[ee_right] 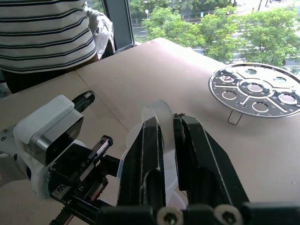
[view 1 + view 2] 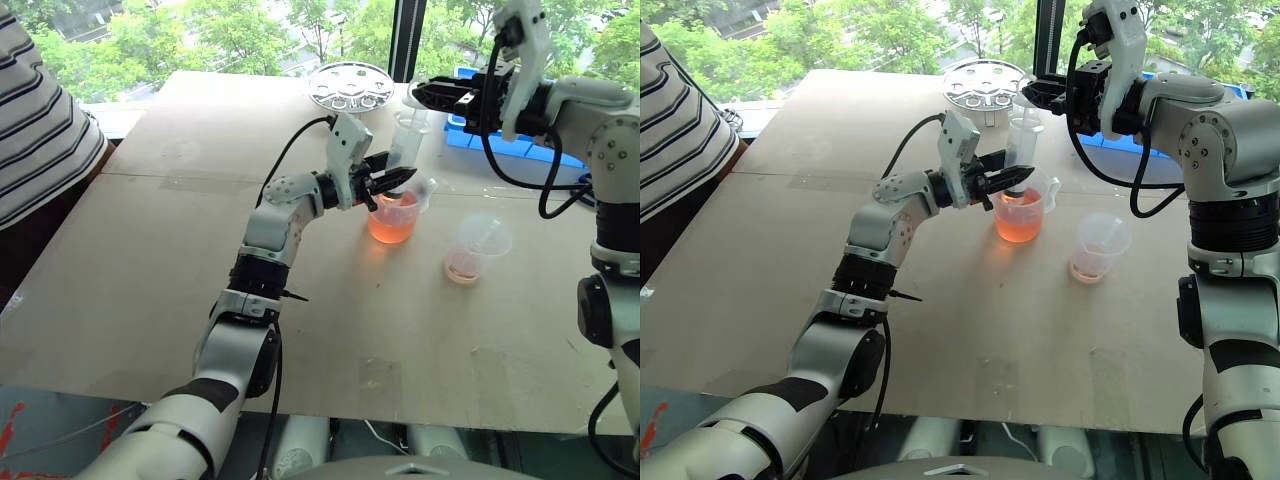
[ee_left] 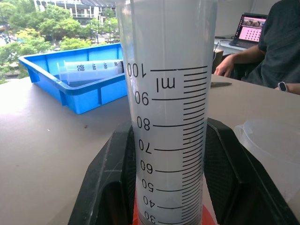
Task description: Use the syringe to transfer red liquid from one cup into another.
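Syringe [image 2: 1020,140] upright over handled beaker [image 2: 1020,215] of red liquid [image 2: 1018,222], left end effector [image 2: 1012,180] clamped on its barrel; right end effector [image 2: 1032,92] closed on plunger top; smaller cup [image 2: 1098,246] beside on desk [image 2: 790,250]

Both arms reach out over the table toward its far side. The left gripper [image 2: 392,183], on an arm bent at the elbow and angling toward the right, is clamped on the barrel of the syringe [image 2: 408,140], one black finger on either side. Higher up and farther back, the right gripper [image 2: 1032,93] comes in from the right, pointing left and roughly level, fingers pinched on the syringe's upper end.
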{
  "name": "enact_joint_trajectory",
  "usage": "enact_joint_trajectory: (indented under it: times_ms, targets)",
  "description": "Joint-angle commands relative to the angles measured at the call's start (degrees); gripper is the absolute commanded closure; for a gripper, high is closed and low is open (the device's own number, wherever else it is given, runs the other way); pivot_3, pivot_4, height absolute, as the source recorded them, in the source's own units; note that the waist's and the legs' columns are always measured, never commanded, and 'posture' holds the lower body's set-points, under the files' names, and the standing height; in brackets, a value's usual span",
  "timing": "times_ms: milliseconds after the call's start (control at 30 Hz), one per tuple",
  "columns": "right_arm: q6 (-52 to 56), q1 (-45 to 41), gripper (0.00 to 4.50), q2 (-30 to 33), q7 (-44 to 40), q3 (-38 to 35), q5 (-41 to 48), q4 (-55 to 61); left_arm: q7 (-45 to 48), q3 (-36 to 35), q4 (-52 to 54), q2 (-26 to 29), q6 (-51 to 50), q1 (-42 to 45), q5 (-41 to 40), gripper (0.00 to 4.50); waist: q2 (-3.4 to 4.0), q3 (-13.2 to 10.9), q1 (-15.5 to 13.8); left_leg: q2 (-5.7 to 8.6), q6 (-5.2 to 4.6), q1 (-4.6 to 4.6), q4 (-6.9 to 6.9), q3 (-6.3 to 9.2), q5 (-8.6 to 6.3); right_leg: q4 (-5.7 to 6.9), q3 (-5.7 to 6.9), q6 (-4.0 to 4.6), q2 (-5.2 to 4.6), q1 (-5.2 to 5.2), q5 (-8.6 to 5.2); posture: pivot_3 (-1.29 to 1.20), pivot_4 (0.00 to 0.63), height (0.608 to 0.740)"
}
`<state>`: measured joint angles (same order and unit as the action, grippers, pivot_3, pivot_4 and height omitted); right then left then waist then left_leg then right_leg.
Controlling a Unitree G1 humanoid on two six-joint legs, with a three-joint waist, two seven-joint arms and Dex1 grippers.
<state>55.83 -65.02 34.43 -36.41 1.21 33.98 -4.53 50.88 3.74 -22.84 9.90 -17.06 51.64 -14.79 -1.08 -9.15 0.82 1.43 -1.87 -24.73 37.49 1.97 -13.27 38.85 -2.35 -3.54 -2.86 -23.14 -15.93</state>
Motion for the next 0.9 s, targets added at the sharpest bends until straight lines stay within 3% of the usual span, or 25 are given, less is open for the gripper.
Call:
enact_joint_trajectory:
  times_ms: [33,900]
  targets:
    - [-4.8,-3.0,4.49,3.0,3.5,-5.3,-4.0,0.6,2.0,2.0,1.2,-0.1,0.3,-0.7,0.1,3.11,0.0,0.0,0.0,0.0,0.0,-0.01,0.0,0.0,0.0,0.0,0.0,0.0,0.0,0.0,0.0,0.0,0.15,0.74]
    - [-6.1,-5.0,4.49,2.8,5.3,-6.3,-4.5,-1.3,2.3,2.1,0.3,0.1,0.9,-0.5,0.3,3.11,0.0,0.0,0.0,0.0,0.0,-0.01,0.0,0.0,0.0,0.0,0.0,0.0,0.0,-0.01,0.0,0.0,0.15,0.74]
